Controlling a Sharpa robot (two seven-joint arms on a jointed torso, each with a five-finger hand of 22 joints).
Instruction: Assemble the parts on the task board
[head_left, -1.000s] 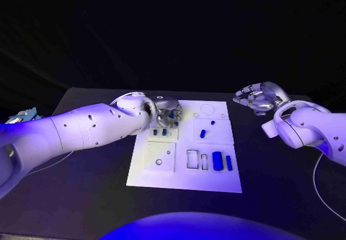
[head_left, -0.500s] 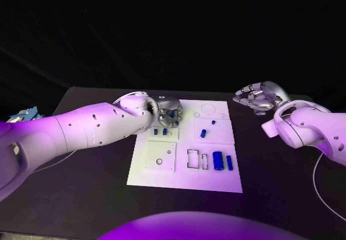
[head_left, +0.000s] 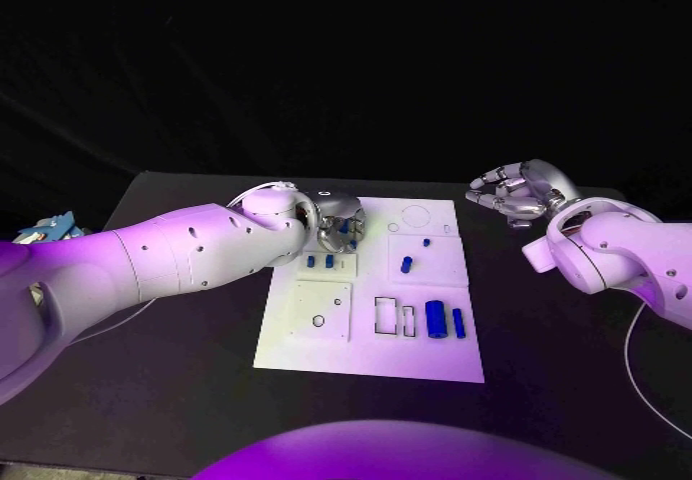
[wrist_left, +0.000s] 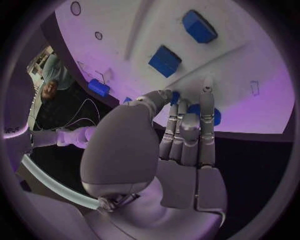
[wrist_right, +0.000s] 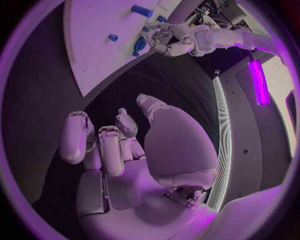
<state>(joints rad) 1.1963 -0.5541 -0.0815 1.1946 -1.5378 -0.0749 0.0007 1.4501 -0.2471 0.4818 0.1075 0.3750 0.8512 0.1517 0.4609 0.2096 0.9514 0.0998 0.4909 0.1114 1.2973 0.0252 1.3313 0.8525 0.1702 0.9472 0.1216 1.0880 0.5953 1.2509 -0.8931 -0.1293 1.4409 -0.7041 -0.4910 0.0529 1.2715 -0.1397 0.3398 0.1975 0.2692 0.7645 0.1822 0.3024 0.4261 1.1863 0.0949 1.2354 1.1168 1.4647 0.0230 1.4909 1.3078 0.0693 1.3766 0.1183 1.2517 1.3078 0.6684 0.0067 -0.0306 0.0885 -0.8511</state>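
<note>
The white task board (head_left: 368, 350) lies mid-table. My left hand (head_left: 335, 222) hangs over its far left corner. The thumb and fingers (wrist_left: 187, 125) close on a blue round part (wrist_left: 214, 116) there. Two small blue pieces (head_left: 319, 262) stand just in front of that hand and appear as blocks (wrist_left: 165, 61) in the left wrist view. More blue parts lie at the middle (head_left: 405, 266) and near right (head_left: 434, 320) of the board. My right hand (head_left: 516, 195) floats off the board's far right corner, its fingers (wrist_right: 103, 145) curled in on nothing.
Two empty rectangular slots (head_left: 385, 316) sit beside the blue blocks, and two round holes are in the near left panel. A bluish object (head_left: 43, 230) sits at the table's left edge. A cable (head_left: 642, 370) runs along the table on the right.
My left arm has shifted very slightly over the board's corner, with the hand staying on the same spot. The right hand has not moved.
</note>
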